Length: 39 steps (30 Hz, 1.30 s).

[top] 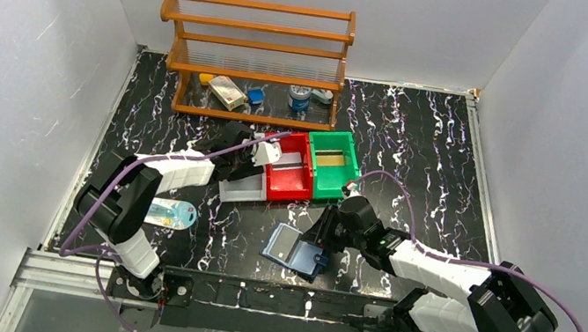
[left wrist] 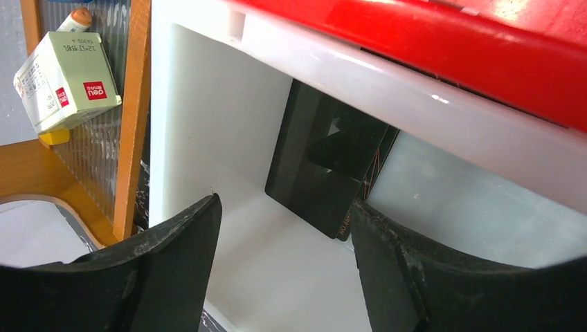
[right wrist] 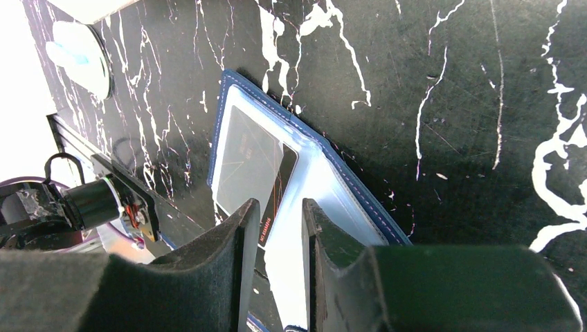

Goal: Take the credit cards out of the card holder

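Step in hand: drop-off of one extracted card.
- Left tool [left wrist: 284,204]: released, jaws spread above white tray [top: 242,190] touching red bin [top: 285,197]; dark card [left wrist: 322,173] lying loose inside.
- Card holder [top: 292,249]: open on surface, nearward of red bin, right tool [right wrist: 280,204] part open over it, holding nothing.
- Pocketed card [right wrist: 246,155]: awaiting extraction.

Next: pinch on its exposed edge, straight slide outward.

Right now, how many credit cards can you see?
4: one black card in the white bin, one each in the red and green bins, a fourth card in the pocket of the open card holder. More may be hidden.
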Available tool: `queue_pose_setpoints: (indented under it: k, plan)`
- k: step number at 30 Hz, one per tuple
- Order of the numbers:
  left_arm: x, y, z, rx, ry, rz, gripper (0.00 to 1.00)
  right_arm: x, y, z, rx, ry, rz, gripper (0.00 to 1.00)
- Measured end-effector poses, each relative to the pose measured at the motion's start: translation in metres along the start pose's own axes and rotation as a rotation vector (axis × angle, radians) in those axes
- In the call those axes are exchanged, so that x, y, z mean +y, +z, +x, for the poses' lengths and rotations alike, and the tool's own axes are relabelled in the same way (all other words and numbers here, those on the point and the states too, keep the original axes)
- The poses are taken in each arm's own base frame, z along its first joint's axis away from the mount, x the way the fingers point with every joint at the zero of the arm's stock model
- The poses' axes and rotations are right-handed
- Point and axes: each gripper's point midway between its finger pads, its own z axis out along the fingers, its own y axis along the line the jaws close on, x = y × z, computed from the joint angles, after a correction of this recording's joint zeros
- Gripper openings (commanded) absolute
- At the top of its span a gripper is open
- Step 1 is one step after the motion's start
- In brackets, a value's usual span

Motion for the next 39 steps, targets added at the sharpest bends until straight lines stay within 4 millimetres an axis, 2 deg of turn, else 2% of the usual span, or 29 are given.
queue_pose_setpoints:
  k: [7,13,16,21,26,29,34,39]
  plan:
    - [0.005,-0.008,-0.003,-0.01,-0.018,-0.014,0.68,0.002,0.0,-0.001,-0.002,0.0,-0.003,0.39]
    - [0.025,-0.031,-0.018,-0.075,-0.069,-0.077,0.7,0.007,-0.001,-0.005,-0.006,-0.001,-0.004,0.39]
    - [0.033,-0.042,-0.024,-0.104,-0.101,-0.107,0.74,0.01,-0.002,-0.007,-0.007,-0.002,-0.002,0.4]
    - [0.053,-0.064,-0.031,-0.124,-0.27,-0.186,0.8,0.018,-0.005,-0.013,-0.009,-0.019,0.004,0.41]
    - [0.079,-0.105,-0.056,-0.235,-0.547,-0.235,0.87,0.031,-0.007,-0.018,-0.014,-0.016,-0.029,0.41]
    - [0.075,-0.127,-0.066,-0.304,-0.702,-0.202,0.98,0.038,-0.003,-0.017,-0.011,-0.007,-0.055,0.42]
    - [0.057,-0.154,-0.078,-0.389,-0.917,-0.088,0.98,0.042,0.008,-0.007,0.009,0.01,-0.068,0.43]
    - [0.024,-0.163,-0.08,-0.386,-1.026,0.064,0.97,0.041,0.017,0.006,0.023,0.04,-0.058,0.43]
